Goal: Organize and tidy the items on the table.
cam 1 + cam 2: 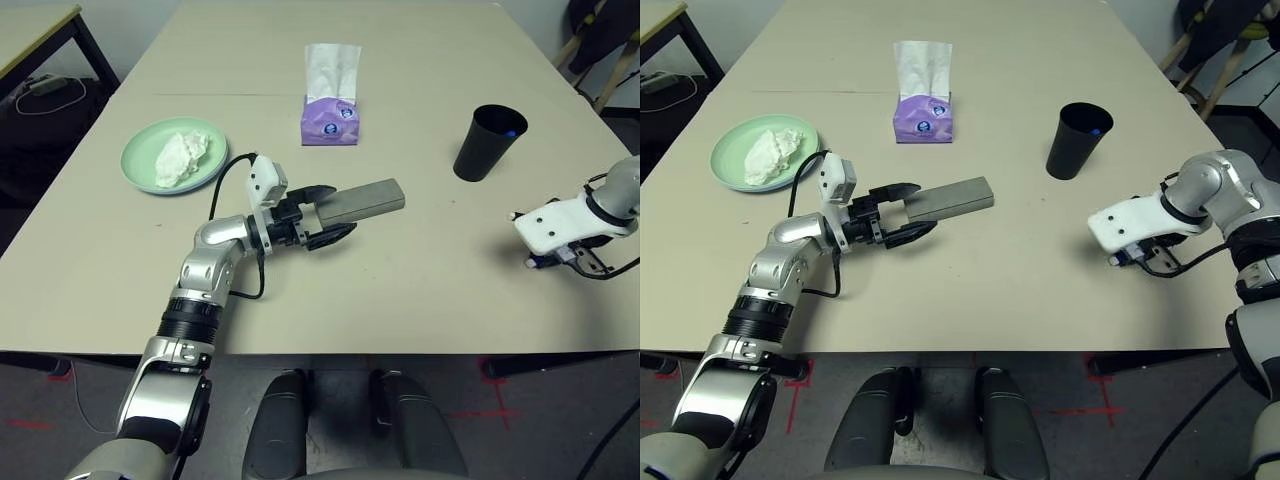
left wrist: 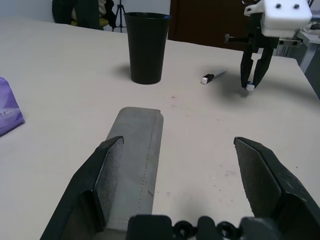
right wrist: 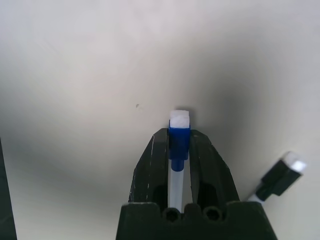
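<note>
OK so, clock face centred on the grey glasses case point(image 1: 375, 200), 12 at the desk's point(image 1: 430, 300) far side. The case is straddled at one end by the wide-open left claw point(image 2: 179, 140); contact can't be told. A blue-ended pen point(image 3: 178, 145) is pinched in the right claw point(image 3: 179, 132) at 4, black-ended pen point(image 2: 215, 76) near it. Black cup point(image 1: 485, 150) is seen at 2, purple tissue box point(image 1: 330, 125) around 11, stacked plates point(image 1: 137, 150) topped with crumpled tissue point(image 1: 180, 158) around 10.
</note>
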`<action>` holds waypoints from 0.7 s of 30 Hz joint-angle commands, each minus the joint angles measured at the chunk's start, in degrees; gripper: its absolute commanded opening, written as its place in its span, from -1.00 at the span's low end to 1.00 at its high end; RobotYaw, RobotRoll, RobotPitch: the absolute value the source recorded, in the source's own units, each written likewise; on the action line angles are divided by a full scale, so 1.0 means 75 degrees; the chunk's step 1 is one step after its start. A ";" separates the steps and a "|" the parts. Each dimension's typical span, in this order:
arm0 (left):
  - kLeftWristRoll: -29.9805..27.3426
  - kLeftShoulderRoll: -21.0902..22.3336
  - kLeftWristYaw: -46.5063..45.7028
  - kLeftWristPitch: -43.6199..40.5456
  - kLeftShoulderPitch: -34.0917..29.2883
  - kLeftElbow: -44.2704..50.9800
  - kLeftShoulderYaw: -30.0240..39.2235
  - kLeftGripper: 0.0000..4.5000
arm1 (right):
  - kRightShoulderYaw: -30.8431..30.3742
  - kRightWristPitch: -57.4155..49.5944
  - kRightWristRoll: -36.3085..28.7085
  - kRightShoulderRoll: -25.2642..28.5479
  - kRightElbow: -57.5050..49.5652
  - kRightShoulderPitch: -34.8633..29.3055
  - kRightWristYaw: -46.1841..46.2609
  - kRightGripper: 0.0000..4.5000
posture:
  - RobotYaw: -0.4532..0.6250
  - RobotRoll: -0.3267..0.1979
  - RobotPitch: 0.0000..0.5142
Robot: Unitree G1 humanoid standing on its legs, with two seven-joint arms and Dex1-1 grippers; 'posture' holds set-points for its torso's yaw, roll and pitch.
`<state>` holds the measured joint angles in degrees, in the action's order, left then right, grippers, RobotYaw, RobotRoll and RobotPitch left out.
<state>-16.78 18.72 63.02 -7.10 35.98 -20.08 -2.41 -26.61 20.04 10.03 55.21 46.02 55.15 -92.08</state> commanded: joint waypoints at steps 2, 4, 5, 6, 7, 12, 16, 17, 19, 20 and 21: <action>0.0027 0.0025 0.0158 0.0036 0.0134 -0.0283 -0.0139 1.00 | -0.0143 -0.2357 -0.2094 0.0361 -0.1395 -0.0022 -0.0056 -0.81 | -0.09 0.25 -0.40; 0.0052 0.0017 0.0148 0.0109 0.0206 -0.0349 -0.0128 1.00 | 0.0341 -0.3529 -0.2870 0.0228 -0.1867 -0.0018 -0.0056 -0.81 | -0.10 0.25 -0.42; 0.0050 0.0006 0.0133 0.0156 0.0231 -0.0364 -0.0106 1.00 | 0.0816 -0.4204 -0.3227 0.0008 -0.2041 -0.0029 0.0007 -0.81 | -0.10 0.25 -0.43; 0.0047 -0.0006 0.0111 0.0213 0.0255 -0.0390 -0.0080 1.00 | 0.1212 -0.4778 -0.3531 -0.0174 -0.2224 -0.0054 0.0136 -0.81 | -0.11 0.25 -0.43; 0.0051 -0.0017 0.0052 0.0243 0.0267 -0.0402 -0.0053 1.00 | 0.1629 -0.5128 -0.3803 -0.0379 -0.2426 -0.0132 0.0431 -0.81 | -0.11 0.25 -0.44; 0.0599 0.0093 -0.0540 0.0559 0.0256 -0.0721 -0.0183 1.00 | 0.3316 -0.5406 -0.4612 -0.1656 -0.3001 -0.0514 0.2193 -0.81 | -0.14 0.25 -0.48; 0.0636 0.0060 -0.0690 0.0667 0.0218 -0.0849 -0.0153 1.00 | 0.4178 -0.5202 -0.4868 -0.2461 -0.3064 -0.0501 0.3343 -0.81 | -0.14 0.25 -0.49; 0.0596 0.0051 -0.0693 0.0639 0.0209 -0.0792 -0.0144 1.00 | 0.4352 -0.5147 -0.4891 -0.2612 -0.3102 -0.0528 0.3637 -0.81 | -0.13 0.25 -0.50; 0.0555 0.0059 -0.0679 0.0614 0.0232 -0.0763 -0.0135 1.00 | 0.4640 -0.4901 -0.4869 -0.2880 -0.3101 -0.0539 0.4155 -0.81 | -0.13 0.25 -0.51; 0.0538 0.0073 -0.0668 0.0602 0.0262 -0.0768 -0.0125 1.00 | 0.4797 -0.4773 -0.4847 -0.3015 -0.3072 -0.0517 0.4466 -0.81 | -0.13 0.25 -0.51; 0.0532 0.0085 -0.0672 0.0606 0.0307 -0.0788 -0.0110 1.00 | 0.4993 -0.4474 -0.4778 -0.3188 -0.2977 -0.0462 0.4898 -0.81 | -0.13 0.25 -0.51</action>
<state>-12.95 19.12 57.77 -2.64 37.89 -25.92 -2.90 8.14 -16.32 -25.79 31.98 23.59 51.97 -59.36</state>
